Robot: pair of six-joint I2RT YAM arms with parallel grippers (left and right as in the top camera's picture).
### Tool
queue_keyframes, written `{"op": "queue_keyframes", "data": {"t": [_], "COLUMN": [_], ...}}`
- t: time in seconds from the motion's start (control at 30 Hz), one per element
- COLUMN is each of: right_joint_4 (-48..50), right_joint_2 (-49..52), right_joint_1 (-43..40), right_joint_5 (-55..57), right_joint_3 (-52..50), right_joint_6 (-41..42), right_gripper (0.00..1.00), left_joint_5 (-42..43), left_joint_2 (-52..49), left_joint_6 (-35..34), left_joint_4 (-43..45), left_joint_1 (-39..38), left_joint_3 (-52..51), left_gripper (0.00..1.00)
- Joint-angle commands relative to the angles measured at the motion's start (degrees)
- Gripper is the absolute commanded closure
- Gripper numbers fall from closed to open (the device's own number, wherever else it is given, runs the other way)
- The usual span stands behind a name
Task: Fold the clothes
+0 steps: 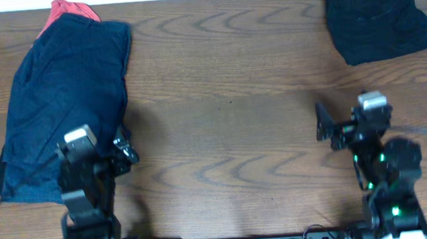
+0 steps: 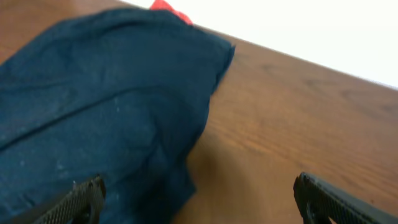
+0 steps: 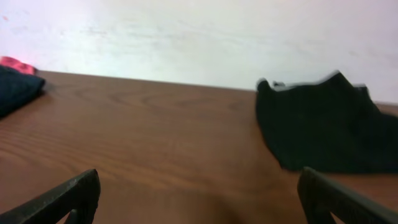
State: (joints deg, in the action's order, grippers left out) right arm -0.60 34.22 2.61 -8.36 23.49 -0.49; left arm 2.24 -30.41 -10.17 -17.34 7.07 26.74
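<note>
- Clothes lie in 2 places on the table: a navy garment at the left and a black garment at the far right, well apart.
- Left gripper: the jaws stand wide apart with nothing between them. It sits at the near right border of the navy garment. In the wrist view the left finger is over cloth and the right finger over bare wood. Contact with the cloth cannot be told.
- Right gripper: the jaws stand wide apart and empty, over bare wood at the near right. The black garment lies well apart from it, toward the far edge.
- Open room: a broad band of bare wood runs between the 2 grippers and between the 2 garments, from the near side to the far edge.
- Edges: the navy garment's near left corner reaches the left border of the overhead view. Its far end lies close to the far table edge, where a red cloth shows from under it. The black garment's far side meets the far table edge.
- Appearance: the navy garment is spread loosely, with soft wrinkles and an irregular outline. The black garment is a compact, roughly square bundle with a pale strip along its far side.
</note>
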Motion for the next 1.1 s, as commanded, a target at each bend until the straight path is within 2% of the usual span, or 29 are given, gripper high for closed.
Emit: {"op": "queue_keyframes", "data": {"t": [0.0, 0.13, 0.3, 0.37, 0.47, 0.53, 0.67, 0.8, 1.07], "right_joint_4": [-0.83, -5.03, -15.96, -21.22, -26.91, -27.08, -24.09, -23.47, -25.31], "right_joint_2": [9.79, 23.52, 38.75, 44.09, 50.64, 53.22, 54.69, 54.73, 55.08], "right_joint_1": [0.42, 0.42, 0.46, 0.46, 0.46, 0.46, 0.46, 0.46, 0.46], "right_joint_5": [-6.60, -13.66, -16.63, -17.88, -19.80, -21.35, -23.58, -23.56, -23.04], "right_joint_3": [7.93, 19.23, 34.27, 40.39, 48.13, 50.56, 50.90, 50.88, 50.56], "right_joint_6": [-1.38, -1.38, -1.66, -2.78, -3.02, -2.99, -2.73, -2.78, -3.06], "right_gripper": [0.01, 0.01, 0.01, 0.01, 0.01, 0.01, 0.01, 0.01, 0.01], "left_joint_5": [0.37, 0.63, 10.05, 12.90, 15.43, 15.54, 15.15, 9.81, 5.75], "left_joint_2": [-8.04, -18.67, -32.20, -37.33, -42.77, -45.42, -49.96, -54.51, -64.04], "left_joint_6": [1.62, 1.70, 11.30, 13.14, 12.94, 12.94, 12.96, 12.13, 11.96], "left_joint_4": [-3.98, -13.33, -25.03, -27.74, -26.21, -23.47, -16.87, -10.73, -9.53], "left_joint_1": [0.24, 0.24, 0.24, 0.24, 0.24, 0.24, 0.26, 1.33, 10.43], "left_joint_3": [8.52, 19.52, 34.25, 39.54, 43.04, 42.97, 42.99, 43.25, 49.83], "left_gripper": [0.02, 0.02, 0.02, 0.02, 0.02, 0.02, 0.02, 0.02, 0.02]}}
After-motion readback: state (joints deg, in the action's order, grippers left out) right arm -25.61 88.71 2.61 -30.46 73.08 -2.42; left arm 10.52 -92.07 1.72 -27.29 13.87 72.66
